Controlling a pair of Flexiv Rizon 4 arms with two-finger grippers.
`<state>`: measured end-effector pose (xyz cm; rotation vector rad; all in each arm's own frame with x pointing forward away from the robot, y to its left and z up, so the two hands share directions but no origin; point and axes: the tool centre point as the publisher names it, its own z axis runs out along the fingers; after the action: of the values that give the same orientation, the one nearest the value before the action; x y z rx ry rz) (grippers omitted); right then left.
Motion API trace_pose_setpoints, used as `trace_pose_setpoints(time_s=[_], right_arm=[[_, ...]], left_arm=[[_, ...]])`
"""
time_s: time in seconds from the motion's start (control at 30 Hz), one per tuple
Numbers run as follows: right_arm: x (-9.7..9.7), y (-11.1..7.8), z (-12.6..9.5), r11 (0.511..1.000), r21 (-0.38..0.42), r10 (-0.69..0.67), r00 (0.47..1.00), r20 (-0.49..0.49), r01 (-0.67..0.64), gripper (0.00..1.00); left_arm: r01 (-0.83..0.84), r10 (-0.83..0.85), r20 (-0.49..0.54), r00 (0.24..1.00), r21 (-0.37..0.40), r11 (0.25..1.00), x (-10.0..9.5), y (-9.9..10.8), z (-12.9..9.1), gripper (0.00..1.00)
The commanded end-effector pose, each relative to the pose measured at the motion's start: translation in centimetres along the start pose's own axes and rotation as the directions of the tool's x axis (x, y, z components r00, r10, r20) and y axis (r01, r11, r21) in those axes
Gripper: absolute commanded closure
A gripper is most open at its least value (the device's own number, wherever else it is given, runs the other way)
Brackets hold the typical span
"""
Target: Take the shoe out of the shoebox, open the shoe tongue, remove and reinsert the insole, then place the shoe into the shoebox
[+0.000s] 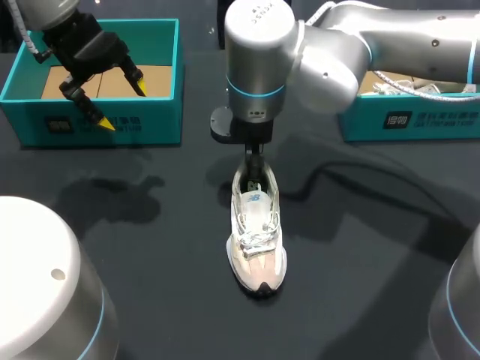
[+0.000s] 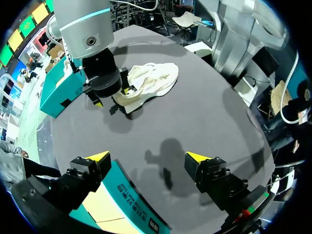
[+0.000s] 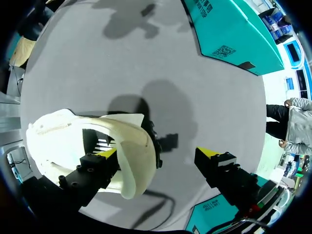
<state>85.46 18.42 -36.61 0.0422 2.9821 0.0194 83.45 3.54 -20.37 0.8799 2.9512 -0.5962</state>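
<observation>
The white shoe (image 1: 256, 240) stands in the middle of the dark desk (image 1: 135, 255), with its toe at the near side. The right tool (image 3: 156, 153) is down at the heel and wide open: one finger is inside the shoe, the other is outside and not touching it. The left tool (image 1: 124, 105) hangs wide open over the teal shoebox (image 1: 161, 112) at the far left, holding nothing

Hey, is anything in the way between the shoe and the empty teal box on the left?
Nothing lies on the table between the shoe and that shoebox. But the left gripper hangs open over the box's front rim, so it would probably need to move aside first.
</observation>
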Motion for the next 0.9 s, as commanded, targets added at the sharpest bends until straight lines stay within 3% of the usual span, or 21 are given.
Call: trace_pose_setpoints(time_s=[0.03, 0.47, 0.67, 0.8, 0.9], right_arm=[[-0.2, 0.1, 0.7, 1.0, -0.005, 0.002, 1.0, -0.01, -0.002, 0.0], [0.1, -0.2, 2.2, 1.0, -0.01, 0.011, 0.998, -0.068, -0.012, 0.01], [0.6, -0.4, 2.6, 0.999, -0.025, 0.019, 0.996, -0.083, -0.021, 0.16], [0.9, -0.5, 2.5, 0.999, -0.029, 0.023, 0.996, -0.085, -0.026, 0.42], [1.1, -0.6, 2.4, 0.999, -0.03, 0.023, 0.996, -0.086, -0.026, 0.51]], left_arm=[[-0.001, 0.001, -0.001, 1.0, -0.002, 1.0, 0.0, 0.0, 0.0, 0.0], [-0.001, 0.001, -0.001, 1.0, -0.002, 1.0, 0.0, 0.0, 0.0, 0.0], [-0.001, 0.001, -0.001, 1.0, -0.002, 1.0, 0.0, 0.0, 0.0, 0.0], [-0.001, 0.001, -0.001, 1.0, -0.002, 1.0, 0.0, 0.0, 0.0, 0.0], [-0.001, 0.001, -0.001, 1.0, -0.002, 1.0, 0.0, 0.0, 0.0, 0.0]])
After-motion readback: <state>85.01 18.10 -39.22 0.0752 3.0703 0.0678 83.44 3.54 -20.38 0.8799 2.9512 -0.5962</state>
